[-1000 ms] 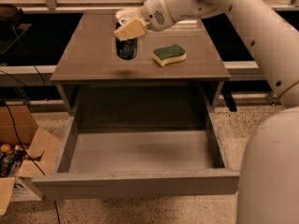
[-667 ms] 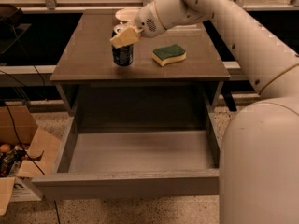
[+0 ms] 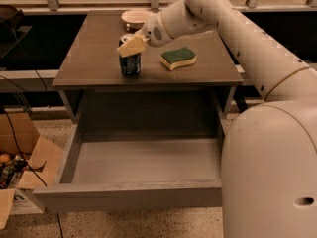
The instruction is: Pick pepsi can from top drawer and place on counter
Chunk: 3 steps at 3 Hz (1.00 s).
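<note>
**Can upright on the desk, jaws open at its top**

I can read no brand on the can (image 3: 130,64): I see only a dark blue side with a pale smudge of print and a silver lid. It stands upright on the desk (image 3: 94,58), near the front edge and left of centre.

My arm (image 3: 257,48) reaches in from the right and bends down to the gripper (image 3: 131,46) at the can's top. The jaws are open, wider than the can, at its upper rim. One tan finger crosses the front, and the other is hidden behind.

A green and yellow sponge (image 3: 178,57) lies just right of the can, apart from it. A pale bowl (image 3: 134,17) sits at the far edge. The drawer (image 3: 129,195) is pulled wide open below. The robot's white body covers its right front corner. A cardboard box (image 3: 29,167) at lower left is cut off, its print unreadable.
</note>
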Each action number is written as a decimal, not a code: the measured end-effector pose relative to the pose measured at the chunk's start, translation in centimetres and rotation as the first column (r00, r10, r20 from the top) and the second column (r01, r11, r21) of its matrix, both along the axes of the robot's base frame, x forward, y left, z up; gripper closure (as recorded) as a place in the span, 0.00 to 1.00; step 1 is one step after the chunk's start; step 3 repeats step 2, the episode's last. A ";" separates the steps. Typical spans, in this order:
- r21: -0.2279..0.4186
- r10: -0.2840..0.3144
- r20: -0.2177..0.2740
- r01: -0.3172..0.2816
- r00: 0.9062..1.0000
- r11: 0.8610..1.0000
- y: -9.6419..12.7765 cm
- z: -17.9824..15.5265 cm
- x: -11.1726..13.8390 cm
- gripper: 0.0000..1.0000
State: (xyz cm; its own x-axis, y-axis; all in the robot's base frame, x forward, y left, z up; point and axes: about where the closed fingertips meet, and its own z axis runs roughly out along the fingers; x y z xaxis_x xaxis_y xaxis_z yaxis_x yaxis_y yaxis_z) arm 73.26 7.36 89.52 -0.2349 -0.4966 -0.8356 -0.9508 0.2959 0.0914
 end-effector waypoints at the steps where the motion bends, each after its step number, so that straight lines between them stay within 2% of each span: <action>1: 0.000 0.000 0.000 0.000 1.000 1.000 0.0 0.0 0.0 0.11; 2: 0.000 0.000 0.000 0.000 1.000 1.000 0.0 0.0 0.0 0.00; 3: 0.000 0.000 0.000 0.000 1.000 1.000 0.0 0.0 0.0 0.00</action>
